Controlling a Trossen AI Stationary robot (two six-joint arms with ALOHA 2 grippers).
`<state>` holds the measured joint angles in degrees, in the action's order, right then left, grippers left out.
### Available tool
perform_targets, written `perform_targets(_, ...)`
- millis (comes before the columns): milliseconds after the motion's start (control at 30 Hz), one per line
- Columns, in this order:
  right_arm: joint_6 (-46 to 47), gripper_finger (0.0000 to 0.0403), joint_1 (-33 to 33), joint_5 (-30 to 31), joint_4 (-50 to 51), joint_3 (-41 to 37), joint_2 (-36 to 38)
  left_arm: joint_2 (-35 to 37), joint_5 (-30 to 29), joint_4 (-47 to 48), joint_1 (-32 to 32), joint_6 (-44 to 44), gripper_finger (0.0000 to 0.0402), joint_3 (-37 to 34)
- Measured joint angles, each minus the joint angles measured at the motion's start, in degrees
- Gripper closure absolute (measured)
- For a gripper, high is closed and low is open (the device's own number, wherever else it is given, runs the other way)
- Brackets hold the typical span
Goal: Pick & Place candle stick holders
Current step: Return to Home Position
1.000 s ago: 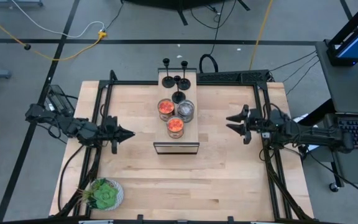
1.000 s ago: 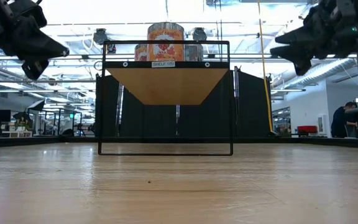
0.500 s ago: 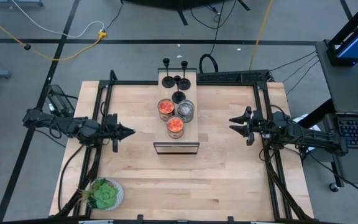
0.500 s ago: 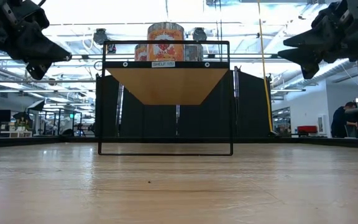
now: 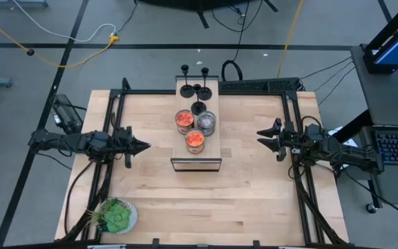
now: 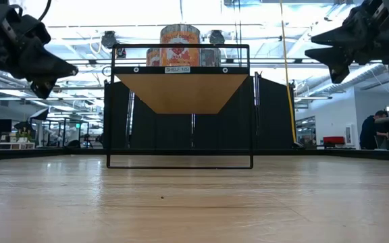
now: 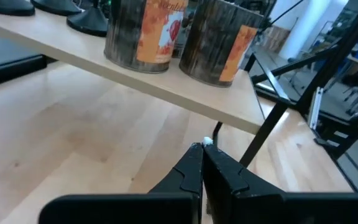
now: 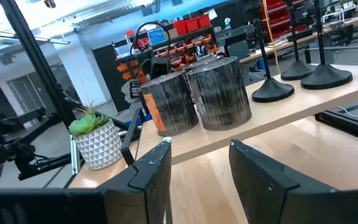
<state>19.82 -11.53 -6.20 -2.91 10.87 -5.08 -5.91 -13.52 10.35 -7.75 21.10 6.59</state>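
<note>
right tool [image 5: 261,137] has eased back from the shelf [image 5: 207,153], fingers spread; left tool [image 5: 144,145] pinched closed.

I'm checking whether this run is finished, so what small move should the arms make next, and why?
Probably fold both arms back toward their rest pose. The candlestick holders and three candles stand on the shelf. The left gripper is shut and empty, the right gripper open and empty, and both are clear of the shelf at the sides of the table.
</note>
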Motion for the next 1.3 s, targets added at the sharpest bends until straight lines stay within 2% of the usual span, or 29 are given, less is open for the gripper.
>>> perform_targets(167,0.46,0.0248,0.0,-0.04,0.17,0.0,0.0,3.63,1.3,0.84,1.08,-1.89,0.0397,-1.09)
perform_targets(300,1.95,0.0248,0.0,-0.07,0.13,0.0,0.0,5.22,1.31,3.32,2.05,-4.16,0.039,-1.11)
perform_targets(433,0.97,0.0248,0.0,-0.07,0.59,0.0,0.0,5.28,1.3,3.34,2.98,-5.57,0.0383,-1.13)
perform_targets(633,-2.45,0.0248,0.0,0.11,1.46,0.0,0.0,5.24,1.09,3.34,4.29,-6.4,0.0398,-1.13)
perform_targets(767,-3.37,0.0248,0.0,0.0,1.83,0.0,0.0,5.23,1.07,3.37,4.41,-6.23,0.0382,-1.13)
perform_targets(1033,-3.11,0.0248,0.0,0.09,1.94,0.0,-0.38,5.18,1.05,3.35,4.41,-8.81,0.0374,-1.13)
perform_targets(1300,-2.96,0.0248,0.0,0.11,1.92,0.0,-0.37,5.18,1.05,3.19,4.41,-6.95,0.0373,-1.13)
